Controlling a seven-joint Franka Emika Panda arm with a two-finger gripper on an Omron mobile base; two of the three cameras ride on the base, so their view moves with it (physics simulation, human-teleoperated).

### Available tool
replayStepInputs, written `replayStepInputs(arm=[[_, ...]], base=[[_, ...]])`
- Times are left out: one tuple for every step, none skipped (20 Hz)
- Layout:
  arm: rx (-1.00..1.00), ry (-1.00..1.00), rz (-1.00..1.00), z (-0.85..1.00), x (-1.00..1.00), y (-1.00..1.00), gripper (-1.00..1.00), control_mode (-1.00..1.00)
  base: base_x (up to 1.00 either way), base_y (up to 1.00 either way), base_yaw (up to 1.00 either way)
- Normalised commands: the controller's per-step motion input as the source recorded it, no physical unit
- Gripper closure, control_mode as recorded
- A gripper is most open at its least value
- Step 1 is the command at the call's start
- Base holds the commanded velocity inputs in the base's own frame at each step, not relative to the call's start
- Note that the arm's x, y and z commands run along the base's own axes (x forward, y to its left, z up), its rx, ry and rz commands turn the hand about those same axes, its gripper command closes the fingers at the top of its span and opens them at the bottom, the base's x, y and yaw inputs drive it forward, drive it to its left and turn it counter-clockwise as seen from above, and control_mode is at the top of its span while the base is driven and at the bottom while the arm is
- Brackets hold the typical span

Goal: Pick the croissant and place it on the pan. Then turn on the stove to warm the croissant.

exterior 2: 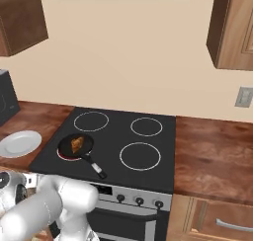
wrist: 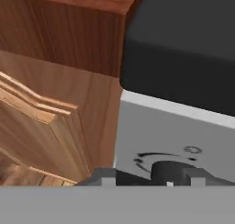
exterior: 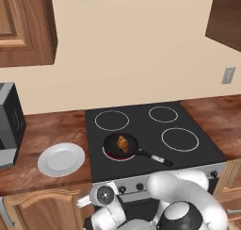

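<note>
Black pan, left base view: the pan [exterior: 120, 145] sits on the stove [exterior: 155, 135], front-left ring glowing red, croissant [exterior: 123, 143] inside.
Right base view: handle points toward the front panel (plate [exterior 2: 20, 143] on the worktop).
Hand view: knob [wrist: 169, 171] just ahead of the gripper [wrist: 153, 182]; opening, cannot tell.

The croissant [exterior: 123, 143] lies in the pan [exterior: 113, 143] on the stove's [exterior: 197, 151] front-left burner, glowing red

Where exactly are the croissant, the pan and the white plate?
croissant [exterior: 123, 143], left base view, middle of the pastry.
pan [exterior: 111, 140], left base view, bare black inside, left of the pastry.
white plate [exterior: 61, 159], left base view, its centre.
</note>
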Motion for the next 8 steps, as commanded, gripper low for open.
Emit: replayStepInputs(arm=[[0.23,0.50,0.81,-1.00,-0.33,0.00,1.00,-1.00],[0.23,0.50,0.81,-1.00,-0.32,0.00,1.00,-1.00],[0.23,0.51,0.81,-1.00,-0.32,0.00,1.00,-1.00],[0.23,0.50,0.81,-1.00,-0.31,0.00,1.00,-1.00],[0.23,0.51,0.81,-1.00,-0.31,0.00,1.00,-1.00],[0.23,0.51,0.81,-1.00,-0.31,0.00,1.00,-1.00],[0.23,0.51,0.81,-1.00,-0.30,0.00,1.00,-1.00],[0.23,0.51,0.81,-1.00,-0.30,0.00,1.00,-1.00]], base=[[0.00,0.00,0.00],[0.00,0.00,0.00],[0.00,0.00,0.00],[0.00,0.00,0.00],[0.00,0.00,0.00],[0.00,0.00,0.00],[0.00,0.00,0.00],[0.00,0.00,0.00]])
